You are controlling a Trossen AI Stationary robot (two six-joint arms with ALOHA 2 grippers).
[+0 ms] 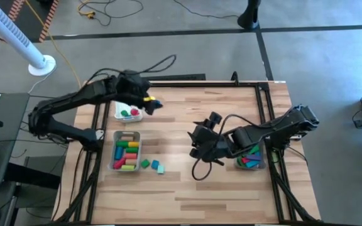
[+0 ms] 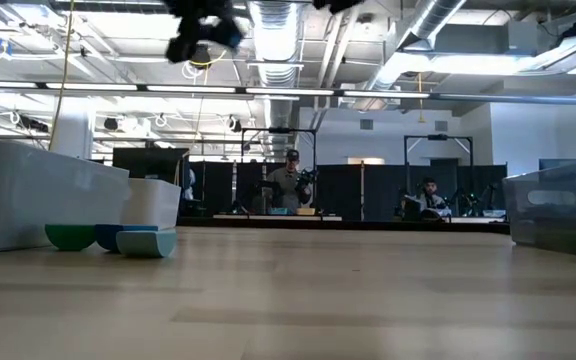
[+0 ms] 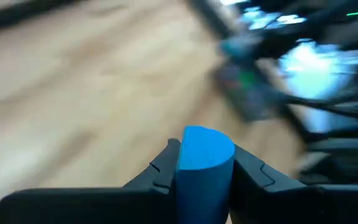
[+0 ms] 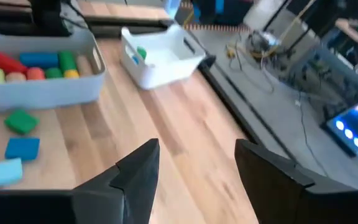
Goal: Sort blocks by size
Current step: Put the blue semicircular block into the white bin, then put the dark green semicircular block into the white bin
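wood table (image 1: 187, 188) | left gripper (image 3: 204, 163) fingers pinching blue block (image 3: 205, 155) above table beside white tray (image 1: 129, 115), likely for drop | right gripper (image 4: 194, 165) fingers spread, empty, mid-table | loose blocks (image 1: 152, 166) beside clear bin (image 1: 126, 154)

No text, label, brand, number or sign could be read anywhere; the screens in the room beyond the table were too small to make out.
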